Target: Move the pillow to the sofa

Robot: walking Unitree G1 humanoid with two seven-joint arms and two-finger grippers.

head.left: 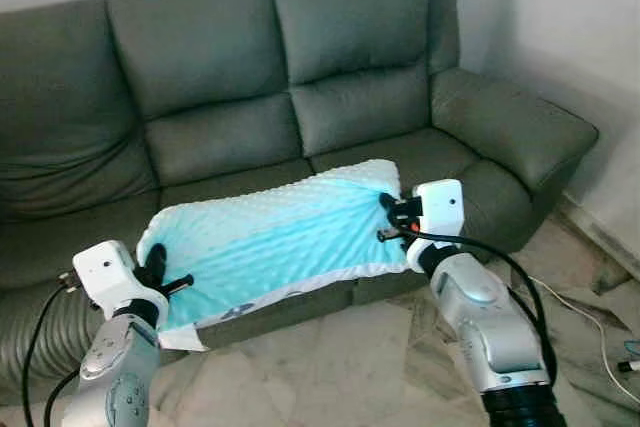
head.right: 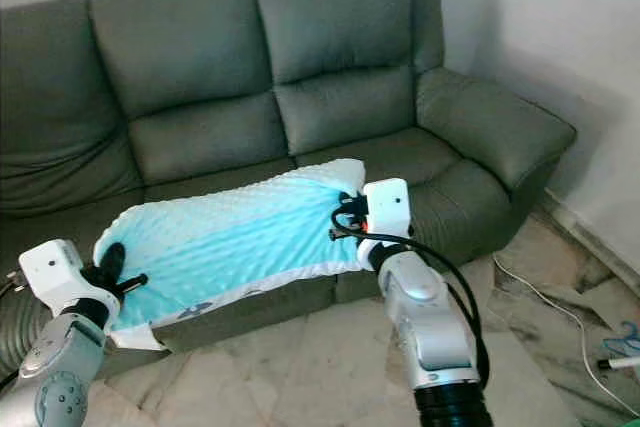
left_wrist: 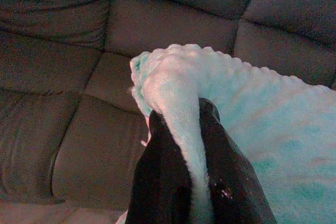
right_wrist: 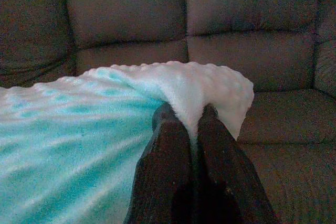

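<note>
The left gripper (head.left: pixel 160 272) pinches the near left end of the turquoise pillow (head.left: pixel 270 237), fabric bunched between its fingers (left_wrist: pixel 163 182). The pillow stretches across to the right gripper (head.left: pixel 392 217), clamped on its right end, above the grey sofa (head.left: pixel 210 77) seat edge.

The pillow (head.left: pixel 270 242) is flat, turquoise, with a dimpled cover and white edges. It stretches lengthwise over the front of the grey-green sofa (head.left: pixel 210 77) seat.

A white cable (head.left: pixel 578 312) lies on the marble floor (head.left: pixel 340 367) at the right, near a white wall (head.left: pixel 590 37).
</note>
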